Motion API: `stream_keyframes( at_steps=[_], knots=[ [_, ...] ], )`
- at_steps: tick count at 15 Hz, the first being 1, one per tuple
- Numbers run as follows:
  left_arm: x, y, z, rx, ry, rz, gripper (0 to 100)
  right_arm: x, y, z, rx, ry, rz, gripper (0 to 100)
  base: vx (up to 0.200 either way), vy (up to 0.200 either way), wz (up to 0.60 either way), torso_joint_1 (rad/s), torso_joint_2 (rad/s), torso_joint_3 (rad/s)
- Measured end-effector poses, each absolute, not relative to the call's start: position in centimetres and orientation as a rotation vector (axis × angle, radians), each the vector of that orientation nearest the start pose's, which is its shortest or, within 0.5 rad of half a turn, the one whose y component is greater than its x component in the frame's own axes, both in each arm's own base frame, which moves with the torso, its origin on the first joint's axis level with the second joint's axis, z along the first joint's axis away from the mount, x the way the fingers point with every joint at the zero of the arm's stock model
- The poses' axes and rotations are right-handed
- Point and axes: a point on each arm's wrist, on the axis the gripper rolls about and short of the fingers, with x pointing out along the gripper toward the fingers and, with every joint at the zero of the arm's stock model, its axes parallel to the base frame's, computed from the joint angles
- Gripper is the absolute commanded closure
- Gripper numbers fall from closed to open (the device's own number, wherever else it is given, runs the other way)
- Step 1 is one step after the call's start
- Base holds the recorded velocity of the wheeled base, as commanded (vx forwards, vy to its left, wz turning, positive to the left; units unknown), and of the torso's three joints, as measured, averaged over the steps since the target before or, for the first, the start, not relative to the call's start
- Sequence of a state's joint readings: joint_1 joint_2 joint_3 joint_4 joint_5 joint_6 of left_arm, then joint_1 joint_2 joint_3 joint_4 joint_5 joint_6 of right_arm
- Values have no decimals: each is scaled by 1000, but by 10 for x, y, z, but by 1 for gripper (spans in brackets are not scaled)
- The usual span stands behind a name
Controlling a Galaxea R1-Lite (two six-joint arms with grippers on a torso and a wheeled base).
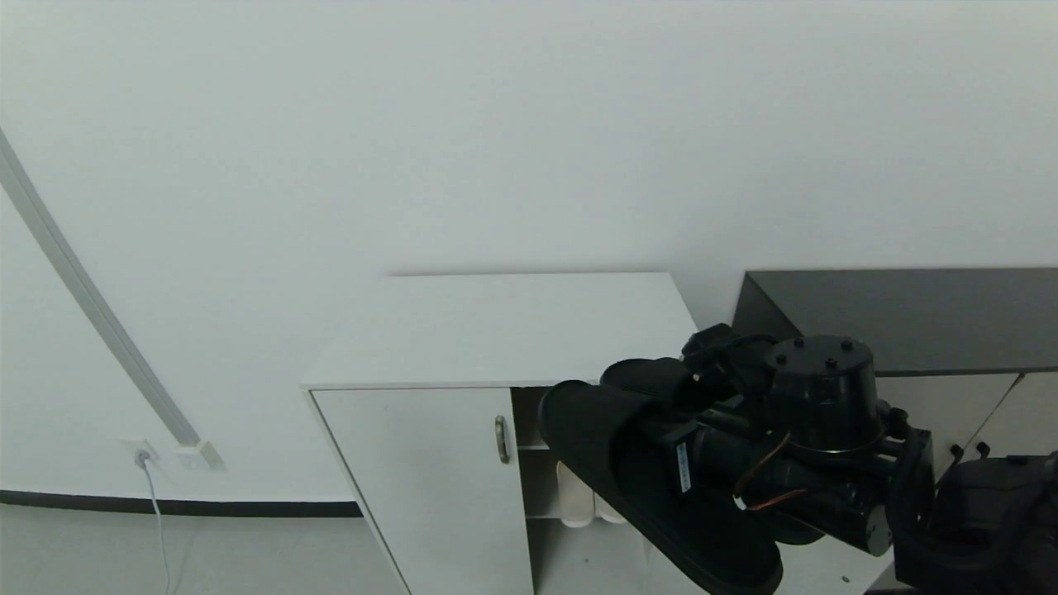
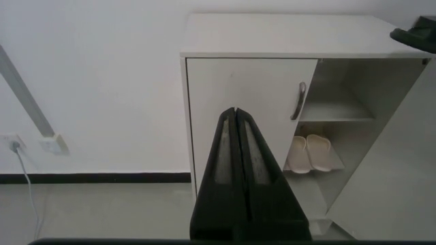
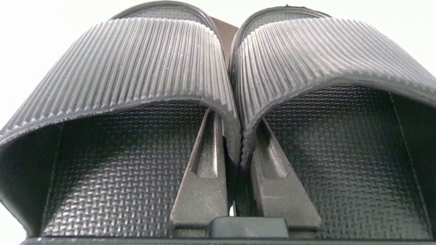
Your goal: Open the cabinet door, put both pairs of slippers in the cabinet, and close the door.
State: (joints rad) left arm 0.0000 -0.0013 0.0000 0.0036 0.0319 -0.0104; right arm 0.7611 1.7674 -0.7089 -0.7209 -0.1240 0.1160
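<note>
Black slippers (image 1: 628,475), clamped as a pair in the right tool (image 3: 235,129), point toes-first toward the open cabinet (image 1: 496,330) just to their left.

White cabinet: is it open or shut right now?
Open on its right half: the white cabinet shows shelves and white slippers inside; its left door is shut.

Soft, even light fills the room; the wall (image 1: 496,124) is evenly bright. The cabinet (image 1: 504,326) lies in faint shade inside its open half. The black slippers (image 1: 612,446) read dark, their ribbed straps catching pale highlights.
</note>
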Motion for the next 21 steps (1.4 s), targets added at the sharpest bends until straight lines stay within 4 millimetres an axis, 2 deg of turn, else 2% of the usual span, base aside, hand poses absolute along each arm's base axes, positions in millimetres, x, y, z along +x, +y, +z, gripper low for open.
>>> stream_keyframes(
  at_steps=[21],
  knots=[
    [-23,1,75,-15,2,32,100,223,211,139,-35,344,614,100,0,0,0,-194,499,302]
  ],
)
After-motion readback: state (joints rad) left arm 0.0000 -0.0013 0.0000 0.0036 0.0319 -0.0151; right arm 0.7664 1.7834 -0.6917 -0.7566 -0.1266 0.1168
